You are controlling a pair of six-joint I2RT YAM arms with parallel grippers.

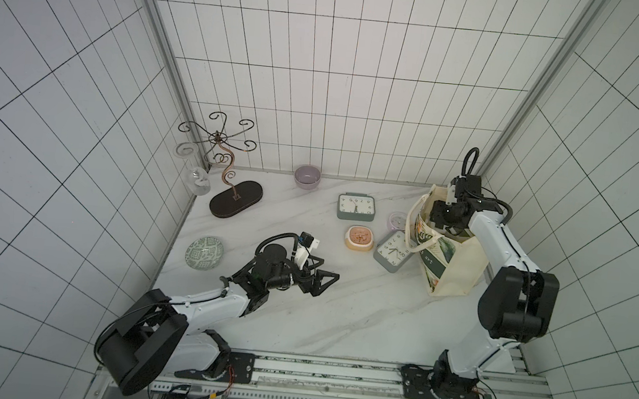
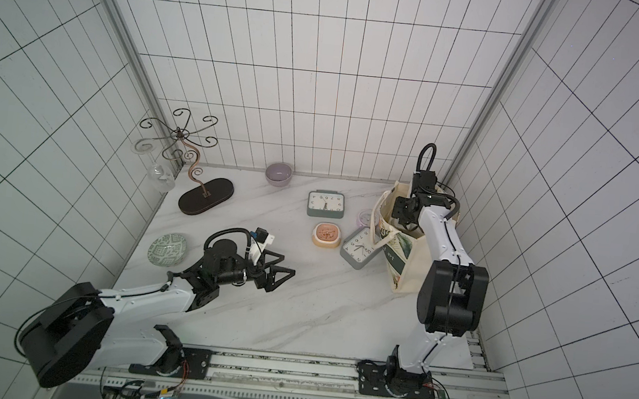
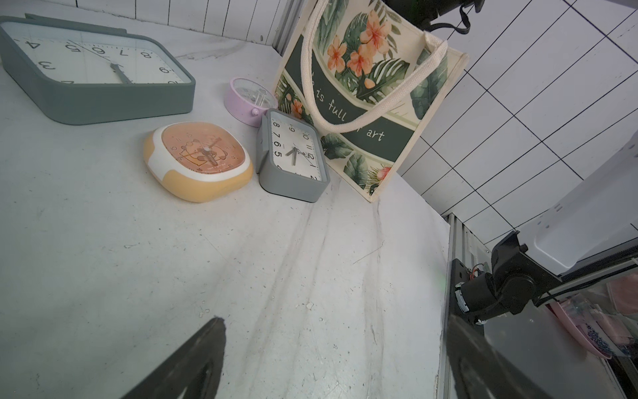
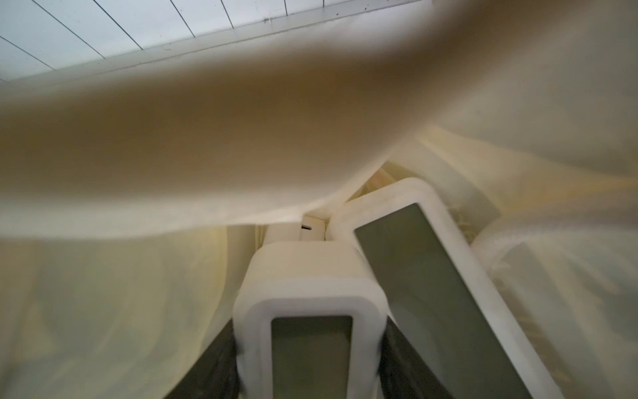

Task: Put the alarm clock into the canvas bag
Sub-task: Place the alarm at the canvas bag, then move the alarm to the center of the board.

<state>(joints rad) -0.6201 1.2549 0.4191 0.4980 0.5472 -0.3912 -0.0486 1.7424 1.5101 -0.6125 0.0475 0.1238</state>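
The canvas bag (image 1: 459,270) (image 2: 407,267) (image 3: 379,86) stands upright at the right of the table, its leaf and flower print facing the clocks. My right arm reaches down into its mouth. In the right wrist view, the right gripper (image 4: 310,345) is inside the bag with its black fingers (image 4: 221,362) against both sides of a white alarm clock (image 4: 307,286) with a dark screen. A second white clock (image 4: 431,276) leans beside it. My left gripper (image 1: 322,276) (image 2: 279,270) (image 3: 335,319) hovers open and empty over mid-table.
Beside the bag lie a grey clock (image 1: 394,251), an orange clock (image 1: 359,238), a lilac round clock (image 1: 397,221) and a large grey-green clock (image 1: 356,207). A lilac bowl (image 1: 307,176), a wire stand (image 1: 236,198), a glass (image 1: 197,181) and a green plate (image 1: 204,253) sit left.
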